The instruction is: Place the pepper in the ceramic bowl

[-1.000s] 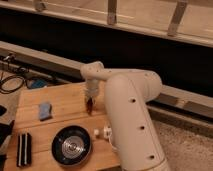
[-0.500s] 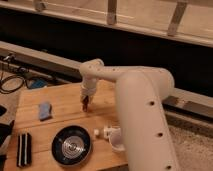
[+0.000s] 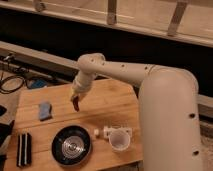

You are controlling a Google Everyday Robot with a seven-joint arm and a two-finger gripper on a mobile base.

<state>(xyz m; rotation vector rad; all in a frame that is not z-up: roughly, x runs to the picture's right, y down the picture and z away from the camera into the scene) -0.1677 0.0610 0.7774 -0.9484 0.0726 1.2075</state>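
The pepper (image 3: pixel 76 103) is small, dark red and elongated, and hangs from my gripper (image 3: pixel 76 98) above the middle of the wooden table (image 3: pixel 115 107). The gripper is shut on it, pointing down. The ceramic bowl (image 3: pixel 71 145) is black with pale rings and a shiny centre. It sits at the table's front, below and slightly left of the gripper, apart from it.
A blue cloth-like lump (image 3: pixel 45 110) lies left of the gripper. A translucent white cup (image 3: pixel 119 140) and a small white piece (image 3: pixel 96 132) stand right of the bowl. A black ribbed block (image 3: pixel 23 149) lies at the front left. Cables (image 3: pixel 12 82) lie beyond the table's left edge.
My arm has risen and shifted a little left, lifting the pepper over the middle of the table.
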